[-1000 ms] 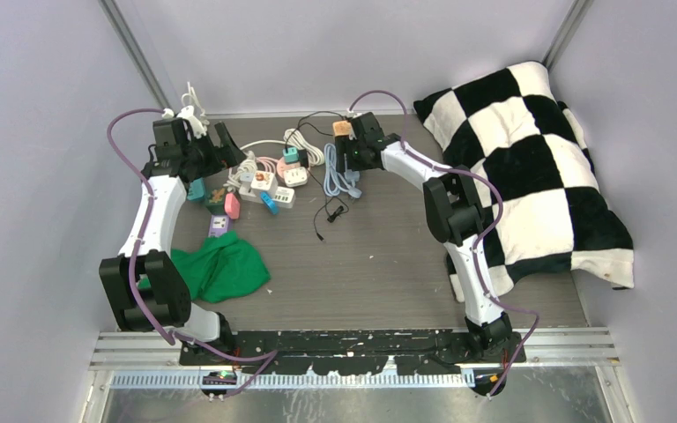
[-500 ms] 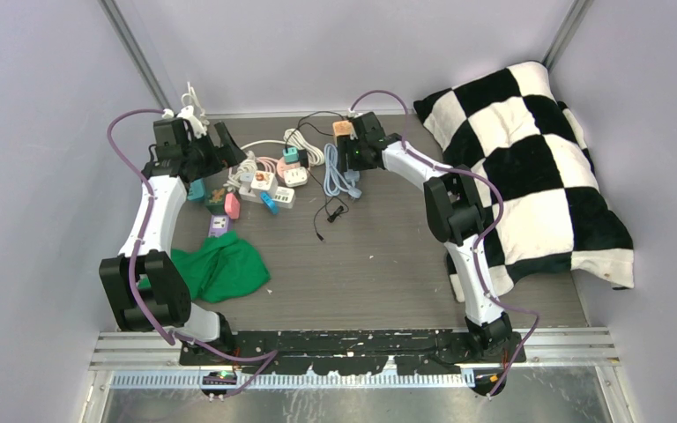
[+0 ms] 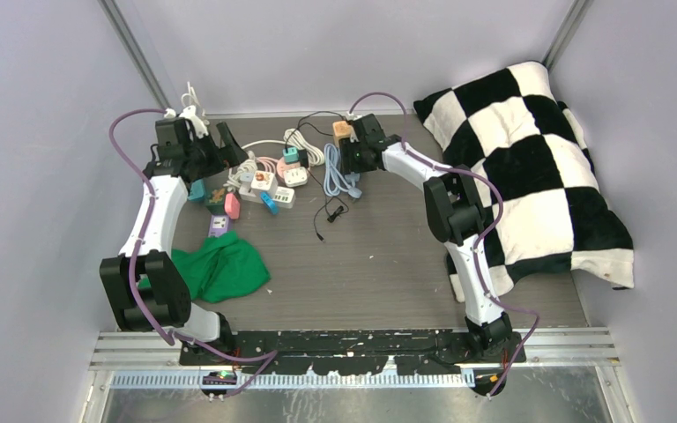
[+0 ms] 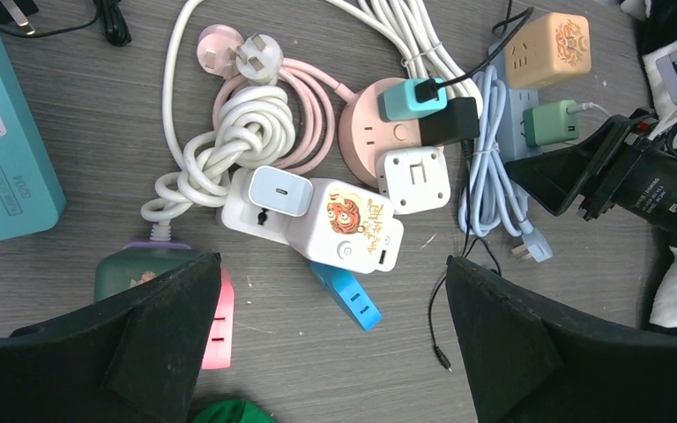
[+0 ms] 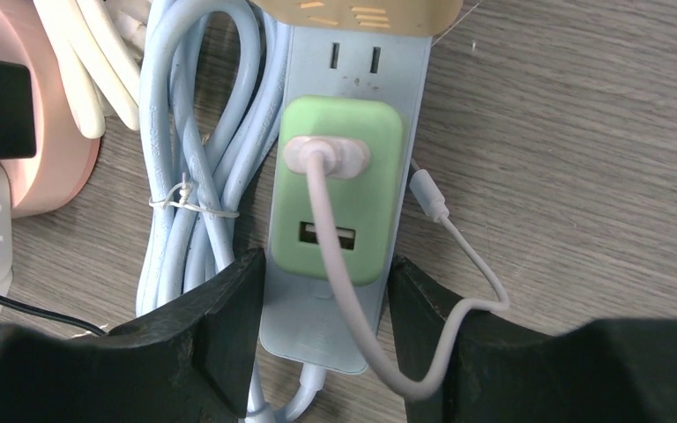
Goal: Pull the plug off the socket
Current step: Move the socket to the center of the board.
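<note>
A green charger plug (image 5: pixel 337 189) with a white cable sits in a light blue power strip (image 5: pixel 326 326). The strip also shows in the left wrist view (image 4: pixel 502 123). My right gripper (image 5: pixel 326 291) straddles the strip's near end, its fingers (image 5: pixel 216 317) tight against both sides just below the green plug. It also shows in the top view (image 3: pixel 350 159). My left gripper (image 4: pixel 331 352) is wide open and empty above a white socket cube (image 4: pixel 348 231), a blue plug (image 4: pixel 345 296) and a pink plug (image 4: pixel 218 319).
A pink round socket (image 4: pixel 379 132), an orange cube socket (image 4: pixel 548 48), a teal strip (image 4: pixel 4 150), coiled white and pink cables (image 4: pixel 247 132) and a thin black wire (image 4: pixel 445 304) crowd the back. A green cloth (image 3: pixel 220 269) and a checkered pillow (image 3: pixel 529 167) lie nearby.
My right gripper has shifted slightly at the blue strip. The left arm has barely moved.
</note>
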Tool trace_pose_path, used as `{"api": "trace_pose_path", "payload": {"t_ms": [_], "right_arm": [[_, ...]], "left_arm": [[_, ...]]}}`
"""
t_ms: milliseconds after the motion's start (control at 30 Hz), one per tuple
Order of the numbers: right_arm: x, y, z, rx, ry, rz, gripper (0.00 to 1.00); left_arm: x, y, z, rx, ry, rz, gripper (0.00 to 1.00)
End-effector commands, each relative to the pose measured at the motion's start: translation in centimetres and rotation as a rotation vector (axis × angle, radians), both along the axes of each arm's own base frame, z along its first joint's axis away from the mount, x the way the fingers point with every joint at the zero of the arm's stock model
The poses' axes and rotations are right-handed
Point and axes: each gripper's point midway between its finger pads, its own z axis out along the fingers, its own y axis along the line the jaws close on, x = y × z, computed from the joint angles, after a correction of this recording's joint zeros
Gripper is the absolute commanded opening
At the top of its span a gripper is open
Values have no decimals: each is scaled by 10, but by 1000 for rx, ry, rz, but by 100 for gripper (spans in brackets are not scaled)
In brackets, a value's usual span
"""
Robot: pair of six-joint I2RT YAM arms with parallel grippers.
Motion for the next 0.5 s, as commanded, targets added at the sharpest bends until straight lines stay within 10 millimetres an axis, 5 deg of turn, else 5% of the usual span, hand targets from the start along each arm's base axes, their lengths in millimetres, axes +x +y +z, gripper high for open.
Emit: {"api": "trace_pose_path", "payload": {"t_ms": [0,467], "right_arm": [[-1,-11,-6,-87,-18,34,54],[-13,-30,-27,-209,29,86,59]], "left_arm": [[11,-5,25,-14,-75,-19,100],[17,-18,51,-151,-192,4,100]]}}
